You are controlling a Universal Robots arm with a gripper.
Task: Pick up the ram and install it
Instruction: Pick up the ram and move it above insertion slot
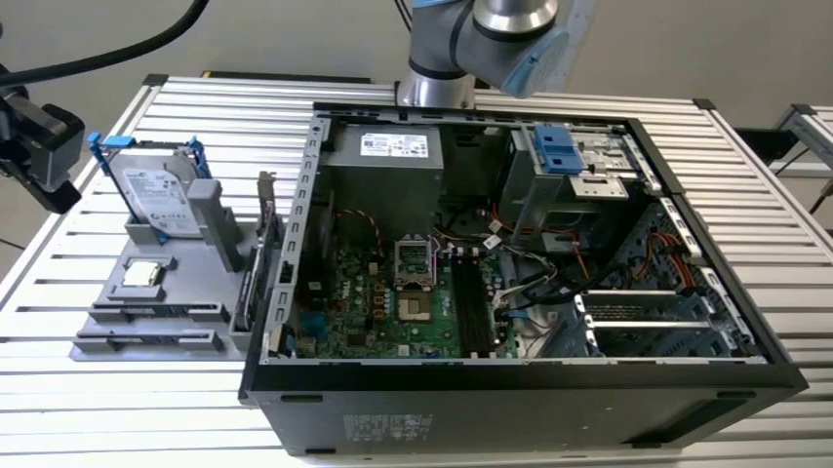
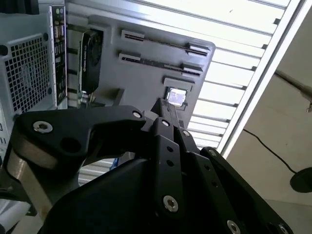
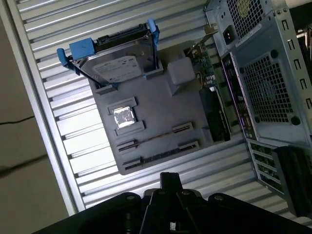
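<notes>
Ram (image 3: pixel 158 155): a thin dark stick standing on edge in a long slot of the grey holder tray (image 3: pixel 161 105). It sits at the end of the tray opposite the hard drive (image 3: pixel 117 63), with the processor chip (image 3: pixel 123 117) between the two. A parallel slot alongside carries a similar thin strip, and I cannot tell the two apart. The tray sits on the slatted table (image 1: pixel 78 409), just beside the open computer case (image 1: pixel 521 375), on the exterior view's left. The ram's long axis runs across the exterior view, roughly crosswise to the black motherboard slots (image 1: pixel 475 302) inside the case. Gripper (image 3: pixel 169 179) hangs above and apart from the tray; the ram lies out beyond its tips, nearer to it than the chip or the drive. Jaws look drawn together with nothing between them. The ram is not yet touched.
</notes>
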